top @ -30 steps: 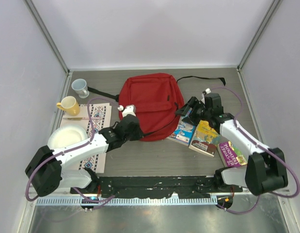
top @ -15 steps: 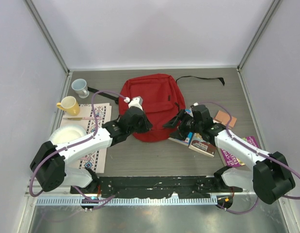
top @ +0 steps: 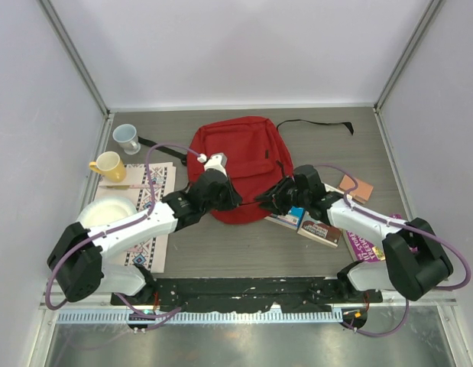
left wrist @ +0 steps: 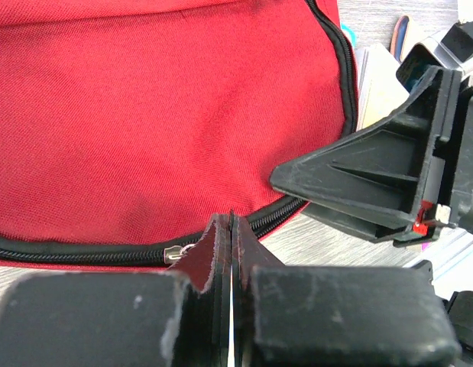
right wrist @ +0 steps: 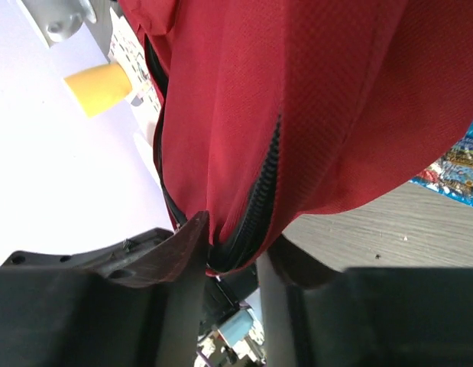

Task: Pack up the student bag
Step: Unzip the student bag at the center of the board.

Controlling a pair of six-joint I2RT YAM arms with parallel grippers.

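The red bag (top: 236,149) with black zipper trim lies flat mid-desk (top: 221,245), black straps trailing behind.

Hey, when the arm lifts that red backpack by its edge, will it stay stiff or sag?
Likely sags: the student bag is soft fabric, visibly folding where the right gripper pinches its zippered edge. Probably light, since it lies flat and looks empty.
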